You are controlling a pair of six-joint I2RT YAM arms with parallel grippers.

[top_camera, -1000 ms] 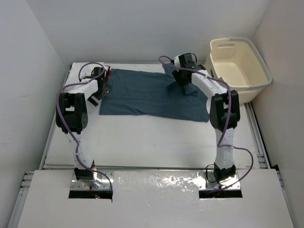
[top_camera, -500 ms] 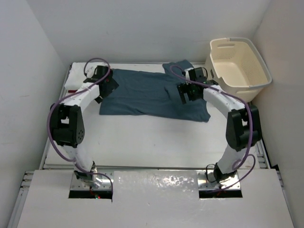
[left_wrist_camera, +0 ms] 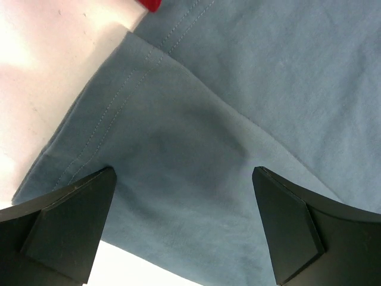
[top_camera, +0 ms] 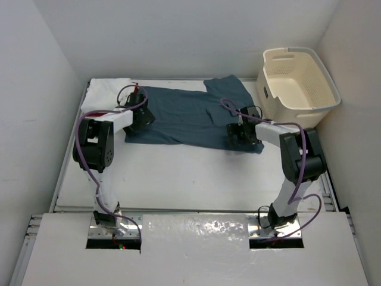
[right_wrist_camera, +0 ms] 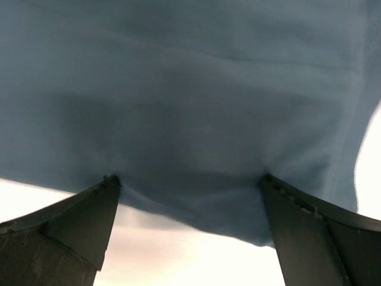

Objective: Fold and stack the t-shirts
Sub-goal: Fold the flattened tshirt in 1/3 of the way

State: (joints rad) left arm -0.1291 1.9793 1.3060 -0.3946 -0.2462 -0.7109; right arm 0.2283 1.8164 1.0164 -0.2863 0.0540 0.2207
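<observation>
You have the blue shirt (top_camera: 190, 113) spread flat on the far half of the table (top_camera: 178, 173). Your left gripper (left_wrist_camera: 184, 179) and right gripper (right_wrist_camera: 190, 179) sit low over its near edge with jaws wide, holding nothing. The white shirt (top_camera: 106, 92) lies far left. The red scrap (left_wrist_camera: 150, 4) is probably the red shirt.

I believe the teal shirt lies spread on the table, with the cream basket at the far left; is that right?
No: the cream basket stands at the far right, as the top external view shows. The teal shirt is indeed spread on the table.
</observation>
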